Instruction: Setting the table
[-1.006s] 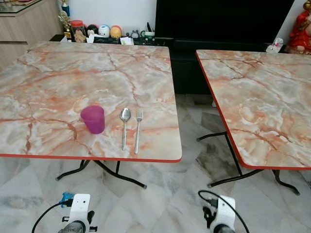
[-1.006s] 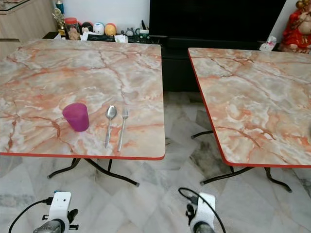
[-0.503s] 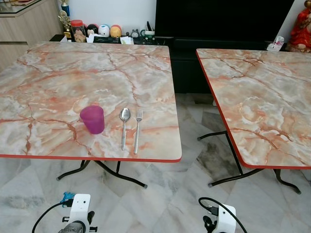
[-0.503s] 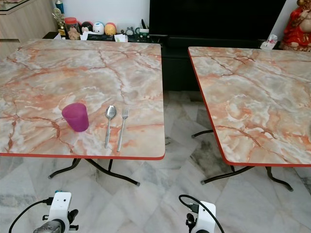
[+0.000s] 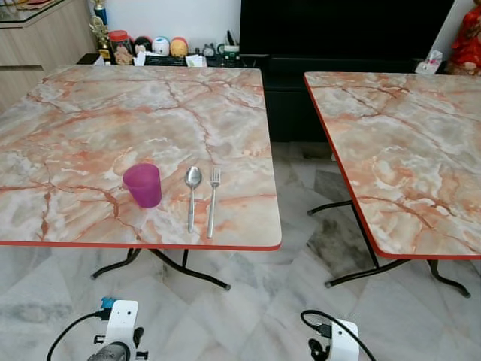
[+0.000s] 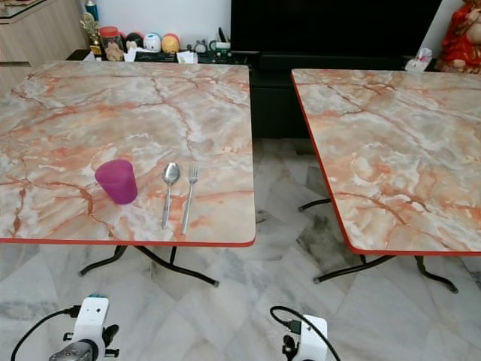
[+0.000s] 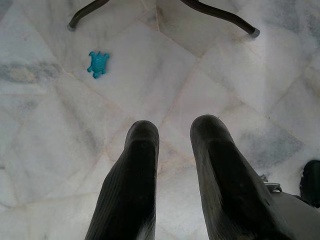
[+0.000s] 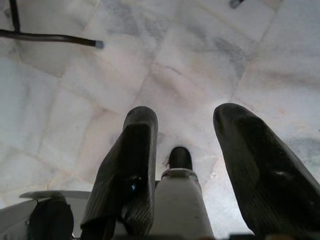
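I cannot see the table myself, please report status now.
Both arms low over floor: left gripper open, right gripper open, both empty. Purple cup, spoon, fork set on left table. Nothing blocking.

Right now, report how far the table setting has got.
Done: on the left table one place looks partly laid, a purple cup upright, a spoon beside it and a fork next to that, side by side near the front edge. In hand: nothing; the left gripper and right gripper hang open over the floor. Left: no plate there, and the right table is bare.
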You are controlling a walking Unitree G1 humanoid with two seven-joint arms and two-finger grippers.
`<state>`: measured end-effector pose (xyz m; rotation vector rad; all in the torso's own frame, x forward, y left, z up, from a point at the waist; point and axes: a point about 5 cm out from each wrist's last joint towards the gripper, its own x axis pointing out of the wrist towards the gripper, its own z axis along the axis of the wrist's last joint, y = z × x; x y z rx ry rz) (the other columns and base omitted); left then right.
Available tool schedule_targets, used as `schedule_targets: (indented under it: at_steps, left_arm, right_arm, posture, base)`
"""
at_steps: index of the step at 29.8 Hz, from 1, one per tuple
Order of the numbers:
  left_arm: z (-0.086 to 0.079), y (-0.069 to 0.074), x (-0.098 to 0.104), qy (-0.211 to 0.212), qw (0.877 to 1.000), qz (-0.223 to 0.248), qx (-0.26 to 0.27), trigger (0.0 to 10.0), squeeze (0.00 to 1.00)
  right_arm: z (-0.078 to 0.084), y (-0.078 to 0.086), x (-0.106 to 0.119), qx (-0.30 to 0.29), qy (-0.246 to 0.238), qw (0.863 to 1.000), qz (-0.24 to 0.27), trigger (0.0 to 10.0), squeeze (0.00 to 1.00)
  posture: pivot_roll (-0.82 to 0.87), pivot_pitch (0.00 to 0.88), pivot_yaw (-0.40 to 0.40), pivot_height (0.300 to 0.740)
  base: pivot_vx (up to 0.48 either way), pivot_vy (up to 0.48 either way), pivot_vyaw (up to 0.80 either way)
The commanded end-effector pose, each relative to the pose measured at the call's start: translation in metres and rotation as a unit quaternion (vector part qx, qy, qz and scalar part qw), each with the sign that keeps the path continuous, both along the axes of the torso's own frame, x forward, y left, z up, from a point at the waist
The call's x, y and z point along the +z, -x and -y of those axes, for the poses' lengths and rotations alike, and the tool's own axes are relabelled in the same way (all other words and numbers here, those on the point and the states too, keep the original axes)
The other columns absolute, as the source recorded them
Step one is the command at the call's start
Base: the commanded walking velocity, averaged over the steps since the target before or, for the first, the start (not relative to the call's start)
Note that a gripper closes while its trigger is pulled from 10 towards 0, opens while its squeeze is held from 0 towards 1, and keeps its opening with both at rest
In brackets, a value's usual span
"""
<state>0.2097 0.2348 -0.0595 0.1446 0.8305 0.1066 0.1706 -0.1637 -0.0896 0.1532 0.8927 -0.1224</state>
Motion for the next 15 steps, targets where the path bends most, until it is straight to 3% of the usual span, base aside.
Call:
schedule_targets:
  at_steps: [1,15]
  left_arm:
    - [-0.0026,0.0031,-0.0013,-0.004,1.000,-0.009,-0.004,10.0,0.00]
    - [-0.0066,0.0029,0.0001,-0.003,1.000,-0.006,-0.002,10.0,0.00]
  right_arm:
    - [-0.0006,0.0037,-0.0020,0.004,0.002,1.000,-0.010,10.0,0.00]
    - [-0.0031,0.0079,-0.0040,0.010,0.002,1.000,-0.018,10.0,0.00]
  posture:
    - [0.14,0.000,0.010,0.740]
    - [0.15,0.000,0.005,0.740]
  base:
    - [0.000,0.000,0.00]
    - [0.000,0.000,0.00]
